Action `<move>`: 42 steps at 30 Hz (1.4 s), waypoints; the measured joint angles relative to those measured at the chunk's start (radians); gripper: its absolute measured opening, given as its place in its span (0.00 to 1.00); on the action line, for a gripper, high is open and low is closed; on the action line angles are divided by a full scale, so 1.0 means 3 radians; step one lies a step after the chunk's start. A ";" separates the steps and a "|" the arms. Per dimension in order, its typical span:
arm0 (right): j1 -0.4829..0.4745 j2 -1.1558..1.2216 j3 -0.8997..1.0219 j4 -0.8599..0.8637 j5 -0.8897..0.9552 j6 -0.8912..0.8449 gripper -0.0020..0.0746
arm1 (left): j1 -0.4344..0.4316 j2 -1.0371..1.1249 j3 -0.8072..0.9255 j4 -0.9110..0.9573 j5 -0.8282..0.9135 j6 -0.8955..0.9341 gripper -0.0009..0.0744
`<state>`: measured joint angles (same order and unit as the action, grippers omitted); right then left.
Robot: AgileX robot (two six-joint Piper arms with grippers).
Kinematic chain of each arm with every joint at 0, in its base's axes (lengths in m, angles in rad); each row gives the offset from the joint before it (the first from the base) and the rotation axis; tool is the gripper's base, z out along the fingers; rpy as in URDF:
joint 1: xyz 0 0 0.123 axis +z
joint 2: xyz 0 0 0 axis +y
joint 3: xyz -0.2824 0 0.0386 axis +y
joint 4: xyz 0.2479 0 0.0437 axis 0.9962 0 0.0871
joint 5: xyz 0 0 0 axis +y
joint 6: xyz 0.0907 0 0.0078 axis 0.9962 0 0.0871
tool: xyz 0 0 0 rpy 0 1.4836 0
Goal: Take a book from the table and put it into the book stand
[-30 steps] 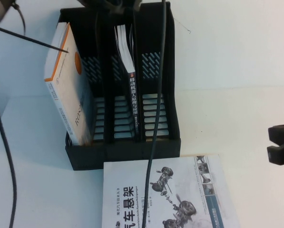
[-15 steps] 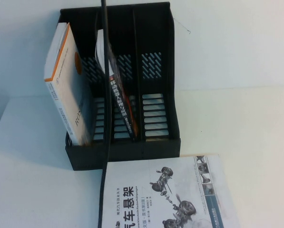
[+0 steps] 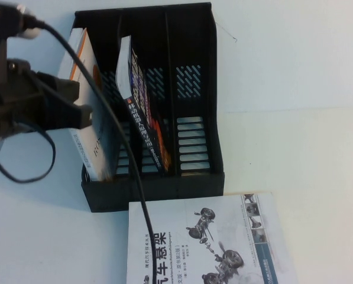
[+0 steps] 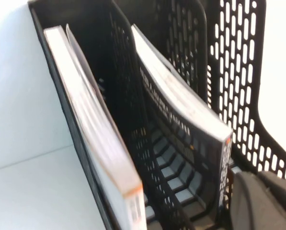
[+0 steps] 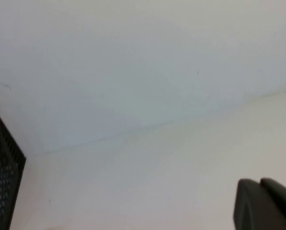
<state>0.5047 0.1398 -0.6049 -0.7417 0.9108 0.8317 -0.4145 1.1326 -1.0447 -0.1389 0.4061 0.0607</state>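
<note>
The dark navy book (image 3: pixel 142 112) stands in the middle slot of the black book stand (image 3: pixel 194 177), leaning left against the divider. It also shows in the left wrist view (image 4: pixel 190 129), free of any grip. My left gripper (image 3: pixel 84 106) is closed and empty, left of the stand, in front of the white-and-orange book (image 3: pixel 96 139) in the left slot. One of its fingers (image 4: pixel 262 201) shows beside the stand's wall. My right gripper (image 5: pixel 265 203) is out of the high view and hangs closed over the bare white table (image 5: pixel 147 182).
A white book with car suspension pictures (image 3: pixel 206 242) lies flat on the table (image 3: pixel 294 154) just in front of the stand. The left arm's cable (image 3: pixel 126 154) hangs across the stand's front. The stand's right slot (image 3: pixel 191 136) holds nothing.
The dark book has tipped from upright to leaning left in the middle slot. My left arm has come away from above the stand to its left side. The right gripper has left the high view.
</note>
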 joint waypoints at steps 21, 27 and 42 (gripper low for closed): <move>0.0000 -0.0090 0.0848 0.0832 -0.0914 -0.0758 0.03 | 0.0566 -0.2314 0.2565 -0.0350 -0.1461 -0.0121 0.01; 0.0000 -0.0090 0.0906 0.0832 -0.0920 -0.0758 0.03 | 0.1040 -0.2915 0.3048 -0.0711 -0.1411 -0.0426 0.01; -0.0007 -0.0090 0.0908 0.0579 -0.0926 -0.0498 0.03 | 0.1760 -0.3812 0.3563 -0.0559 -0.0708 0.0001 0.01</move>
<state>0.5025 0.1127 -0.3325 -0.5679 0.6330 0.6824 0.1134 -0.0109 0.0243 -0.3067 0.1939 0.0609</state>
